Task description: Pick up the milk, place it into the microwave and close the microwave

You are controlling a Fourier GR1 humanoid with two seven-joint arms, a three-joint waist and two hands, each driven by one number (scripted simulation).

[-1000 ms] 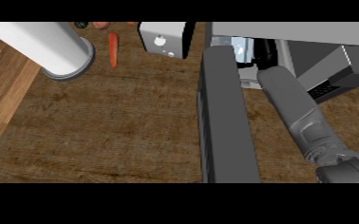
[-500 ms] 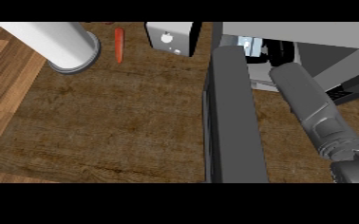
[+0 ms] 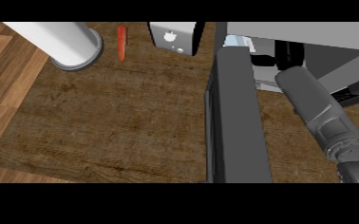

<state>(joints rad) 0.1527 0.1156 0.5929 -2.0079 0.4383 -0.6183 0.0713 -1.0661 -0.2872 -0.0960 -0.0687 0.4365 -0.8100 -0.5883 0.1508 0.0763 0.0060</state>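
The microwave (image 3: 294, 31) stands at the upper right, and its dark door (image 3: 237, 123) swings open toward me down the middle of the view. My right forearm (image 3: 316, 109) comes up from the lower right corner into the open cavity. Only a dark part of my right hand (image 3: 289, 54) shows inside, just under the microwave's top edge. A pale white and light-blue shape, probably the milk (image 3: 238, 42), peeks out between the door's top end and the hand. Whether the hand touches it cannot be made out. My left hand shows nowhere.
A thick white cylinder (image 3: 64, 42) stands at the upper left of the wooden counter (image 3: 112, 123). An orange carrot (image 3: 121, 42) lies beside it. A silver-grey box with a white apple logo sits just left of the door's far end.
The whole scene has slid a little to the right in the view. The right forearm stays stretched into the microwave, its far end slightly further right.
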